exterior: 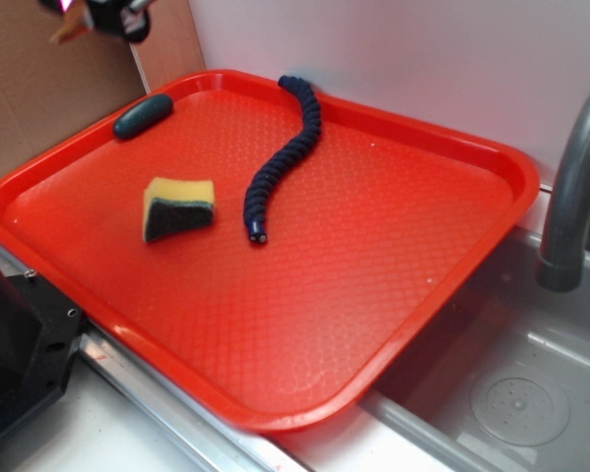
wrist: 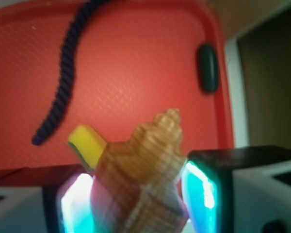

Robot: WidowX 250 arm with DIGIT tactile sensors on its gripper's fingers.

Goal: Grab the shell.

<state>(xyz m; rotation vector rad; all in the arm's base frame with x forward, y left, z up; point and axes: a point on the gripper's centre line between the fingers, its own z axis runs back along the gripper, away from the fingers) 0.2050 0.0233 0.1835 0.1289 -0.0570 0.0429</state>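
The shell [wrist: 145, 160], tan-orange with ridged whorls, fills the lower middle of the wrist view, blurred by closeness. It is clamped between my two glowing pads [wrist: 200, 189], its knobby head poking forward above the tray. My gripper [wrist: 138, 189] is shut on it. In the exterior view my gripper [exterior: 103, 15] hangs high at the top left corner, well above the tray's far left corner. A tan tip of the shell [exterior: 69, 31] sticks out to its left. Most of the gripper is cut off by the frame edge.
The red tray [exterior: 492, 226] holds a yellow and dark green sponge wedge [exterior: 177, 207], a dark blue braided rope [exterior: 285, 152] and a dark green oblong piece [exterior: 144, 115] by the far left rim. A grey faucet [exterior: 575, 187] and a sink basin [exterior: 511, 393] lie on the right.
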